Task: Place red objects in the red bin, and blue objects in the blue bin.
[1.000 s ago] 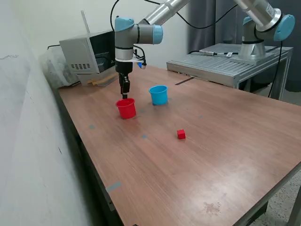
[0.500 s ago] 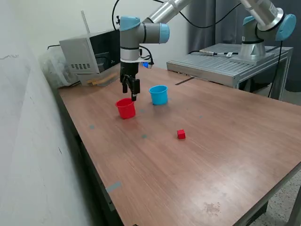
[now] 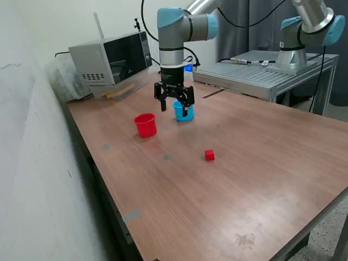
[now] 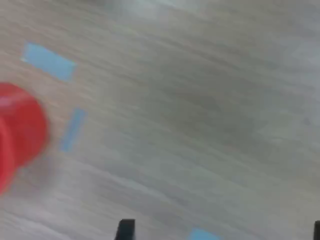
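Observation:
The red bin point(image 3: 145, 124) is a small red cup standing on the wooden table point(image 3: 244, 179). The blue bin point(image 3: 185, 113), a light-blue cup, stands to its right in the exterior view, partly hidden behind my gripper point(image 3: 174, 109). The gripper hangs above the table, just in front of the blue cup, open with nothing between its fingers. One red object, a small cube point(image 3: 209, 155), lies alone nearer the table's middle. Blue objects are out of view. The wrist view is blurred: it shows the red bin point(image 4: 17, 132) at the edge and a dark fingertip point(image 4: 126, 229).
A microwave point(image 3: 109, 57) stands at the back on the exterior view's left. At the back right, a grey metal platform point(image 3: 261, 70) carries a second arm point(image 3: 304, 27). Small blue tape marks point(image 4: 50, 61) dot the tabletop. A wall runs along the left side.
My gripper has moved from above the red cup to the exterior view's right, now in front of the blue cup. Its wrist has turned, and the fingers have spread apart.

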Controlling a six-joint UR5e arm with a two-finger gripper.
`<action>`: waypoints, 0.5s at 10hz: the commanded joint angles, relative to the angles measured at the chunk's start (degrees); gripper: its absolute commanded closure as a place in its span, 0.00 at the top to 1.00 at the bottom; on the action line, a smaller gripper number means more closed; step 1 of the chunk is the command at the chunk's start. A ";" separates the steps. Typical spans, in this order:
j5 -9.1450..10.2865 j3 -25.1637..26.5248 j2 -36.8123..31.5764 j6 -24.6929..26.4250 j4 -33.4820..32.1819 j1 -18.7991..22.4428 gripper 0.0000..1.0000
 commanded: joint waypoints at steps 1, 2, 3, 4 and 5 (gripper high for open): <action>1.22 5.38 -4.69 -9.05 1.10 6.03 1.00; 1.31 6.62 -5.05 -15.98 1.19 6.57 1.00; 1.66 7.15 -5.05 -21.80 1.19 7.27 1.00; 2.18 7.51 -5.05 -26.90 1.19 7.45 1.00; 2.19 7.60 -5.05 -30.08 1.19 7.45 1.00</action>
